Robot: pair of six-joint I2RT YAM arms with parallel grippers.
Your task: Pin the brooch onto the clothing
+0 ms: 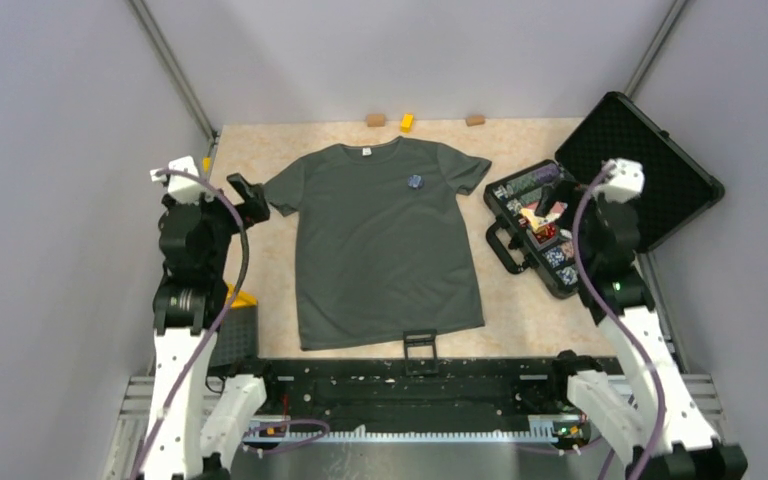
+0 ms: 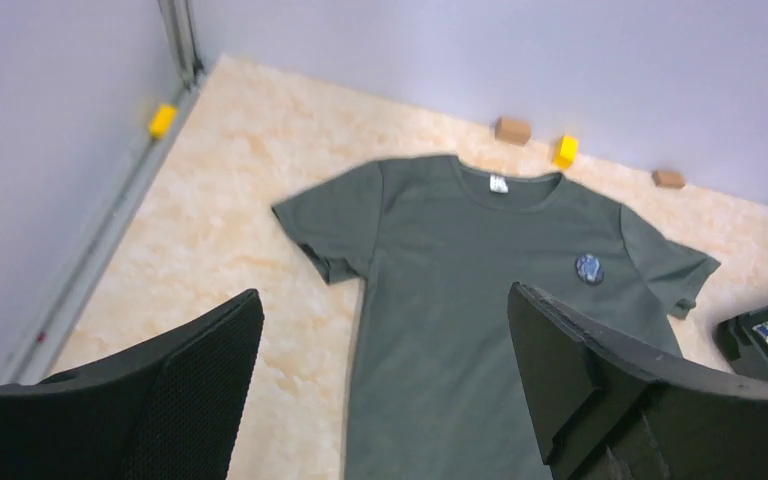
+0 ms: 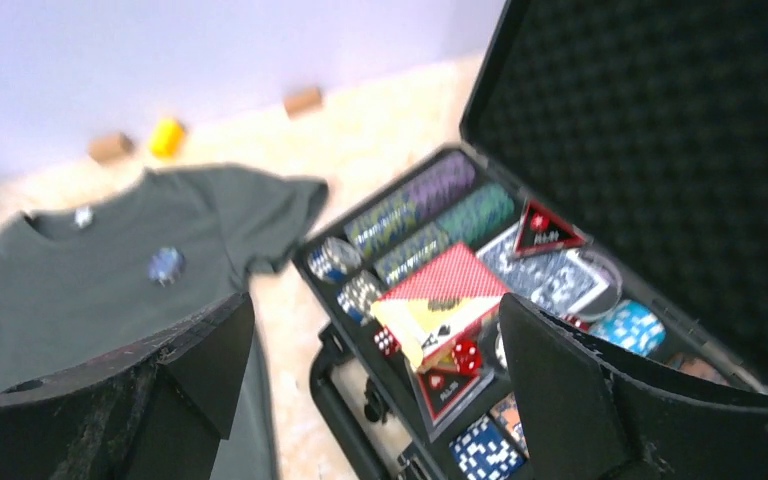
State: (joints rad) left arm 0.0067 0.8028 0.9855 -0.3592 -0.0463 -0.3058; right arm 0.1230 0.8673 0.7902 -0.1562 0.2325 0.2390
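The dark grey-green T-shirt [image 1: 385, 240] lies flat on the table, collar to the back. The small blue-and-silvery brooch [image 1: 414, 181] sits on its chest near the right sleeve; it also shows in the left wrist view [image 2: 589, 267] and the right wrist view [image 3: 165, 264]. My left gripper [image 1: 247, 197] is open and empty, raised beside the shirt's left sleeve [image 2: 325, 230]. My right gripper [image 1: 550, 200] is open and empty, above the open poker case [image 1: 545, 225], well right of the brooch.
The black poker case [image 3: 430, 290] holds chips, cards and dice, its lid [image 1: 640, 165] open at right. Two wooden blocks [image 1: 375, 120] and a yellow block [image 1: 406, 122] lie by the back wall. A small black frame [image 1: 419, 342] sits at the shirt's hem.
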